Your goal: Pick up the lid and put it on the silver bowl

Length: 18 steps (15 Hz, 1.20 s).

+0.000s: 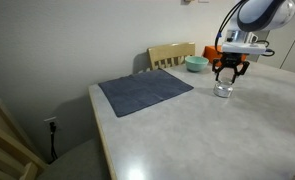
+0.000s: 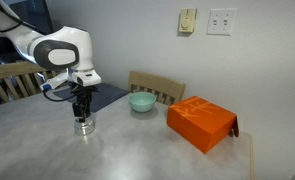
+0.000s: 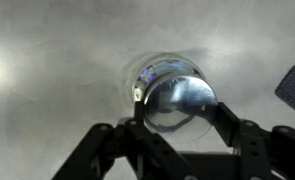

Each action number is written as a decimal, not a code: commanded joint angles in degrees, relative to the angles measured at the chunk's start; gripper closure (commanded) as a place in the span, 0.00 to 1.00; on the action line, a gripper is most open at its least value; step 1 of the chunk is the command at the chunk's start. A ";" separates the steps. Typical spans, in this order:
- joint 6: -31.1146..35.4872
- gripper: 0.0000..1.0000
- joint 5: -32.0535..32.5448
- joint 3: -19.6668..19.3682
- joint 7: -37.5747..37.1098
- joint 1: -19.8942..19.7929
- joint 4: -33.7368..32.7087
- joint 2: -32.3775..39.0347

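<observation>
Gripper (image 3: 179,103): pressed together on the lid (image 3: 183,92), which is pinched at its edge from two sides in the wrist view.
Lid: a round, shiny disc, held directly over the mouth of the silver bowl (image 3: 163,66); whether it rests on the rim cannot be told.
Silver bowl: stood upright on the tabletop (image 1: 207,135), well in from its edges and straight under the gripper, as is seen in both exterior views (image 1: 224,91) (image 2: 83,126).
Arm: brought down from above, so that the gripper is pointed at the tabletop.
Teal bowl (image 1: 196,64): set near the far edge of the tabletop, close to the silver bowl but apart from it.
Cloth (image 1: 145,92): a dark blue-grey mat, spread flat at the corner of the tabletop, beside both bowls.
Orange box (image 2: 201,124): laid on the tabletop well apart from the silver bowl, with the teal bowl (image 2: 141,102) between them.
Chair (image 2: 157,88): a wooden back is seen behind the far edge, just beyond the teal bowl.
</observation>
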<state>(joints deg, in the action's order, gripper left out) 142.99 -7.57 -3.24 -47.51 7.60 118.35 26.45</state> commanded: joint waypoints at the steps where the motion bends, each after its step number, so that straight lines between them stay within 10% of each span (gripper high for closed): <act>1: 4.28 0.56 -0.63 0.56 1.36 -0.17 3.53 -1.91; 18: 8.65 0.56 0.45 0.43 -2.02 2.24 10.42 -8.18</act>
<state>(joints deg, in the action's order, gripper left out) 151.40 -7.61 -2.49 -48.36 9.19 125.76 21.55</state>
